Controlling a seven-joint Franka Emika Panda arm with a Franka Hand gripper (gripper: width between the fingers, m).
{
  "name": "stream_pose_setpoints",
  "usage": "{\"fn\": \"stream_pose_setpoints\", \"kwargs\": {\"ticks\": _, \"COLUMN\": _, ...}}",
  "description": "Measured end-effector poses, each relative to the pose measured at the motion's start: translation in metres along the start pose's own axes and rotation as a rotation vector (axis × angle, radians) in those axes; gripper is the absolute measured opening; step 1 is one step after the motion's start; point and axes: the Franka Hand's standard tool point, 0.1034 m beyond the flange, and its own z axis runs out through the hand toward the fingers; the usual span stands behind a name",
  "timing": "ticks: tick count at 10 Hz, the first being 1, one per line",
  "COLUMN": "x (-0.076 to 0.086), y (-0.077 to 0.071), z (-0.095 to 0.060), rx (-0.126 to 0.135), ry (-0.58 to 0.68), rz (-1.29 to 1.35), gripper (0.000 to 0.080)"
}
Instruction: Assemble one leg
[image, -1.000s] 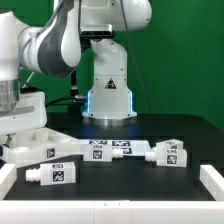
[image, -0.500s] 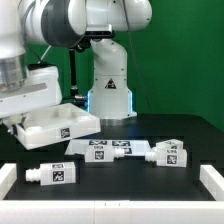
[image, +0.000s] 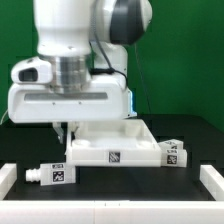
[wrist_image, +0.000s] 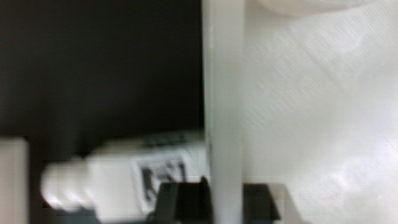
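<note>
- The end effector is closed on the white tray-like part. Its 2 dark, blocky fingers straddle 1 thin upright wall of that part, 1 on each side.
- In the exterior view the end effector hangs under a broad, smooth white hand and meets the tray at its corner on the exterior view's left.
- The tray is a flat, rectangular piece of matte white plastic with a low raised rim. A small black-and-white square tag sits on its front wall. The wrist view shows the curved edge of 1 raised round post on its floor.
- The leg lies on its side on the black worktop, near the front on the exterior view's left, below the gripped corner and apart from the tray. It is a short, chunky white peg with a small nub pointing to the exterior view's left and a square tag on its side.
- In the wrist view the leg is blurred, just beside the outer face of the gripped wall.
- A second leg lies at the exterior view's right, partly hidden behind the tray.
- A raised white border frames the worktop's front corners.
</note>
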Motion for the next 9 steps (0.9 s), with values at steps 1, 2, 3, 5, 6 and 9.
{"fn": "stream_pose_setpoints", "kwargs": {"ticks": 1, "x": 0.009, "y": -0.010, "z": 0.004, "rx": -0.008, "ry": 0.017, "rz": 0.041, "gripper": 0.0054}}
{"fn": "stream_pose_setpoints", "kwargs": {"ticks": 2, "x": 0.008, "y": -0.016, "z": 0.012, "rx": -0.016, "ry": 0.061, "rz": 0.105, "gripper": 0.0054}}
{"fn": "stream_pose_setpoints", "kwargs": {"ticks": 3, "x": 0.002, "y": -0.017, "z": 0.015, "rx": -0.016, "ry": 0.051, "rz": 0.093, "gripper": 0.0054}}
{"fn": "stream_pose_setpoints", "kwargs": {"ticks": 5, "x": 0.003, "y": -0.018, "z": 0.016, "rx": -0.017, "ry": 0.051, "rz": 0.092, "gripper": 0.0054}}
{"fn": "stream_pose_setpoints", "kwargs": {"ticks": 6, "x": 0.003, "y": -0.018, "z": 0.017, "rx": -0.017, "ry": 0.050, "rz": 0.092, "gripper": 0.0054}}
{"fn": "stream_pose_setpoints", "kwargs": {"ticks": 9, "x": 0.012, "y": -0.030, "z": 0.027, "rx": -0.006, "ry": 0.045, "rz": 0.117, "gripper": 0.0054}}
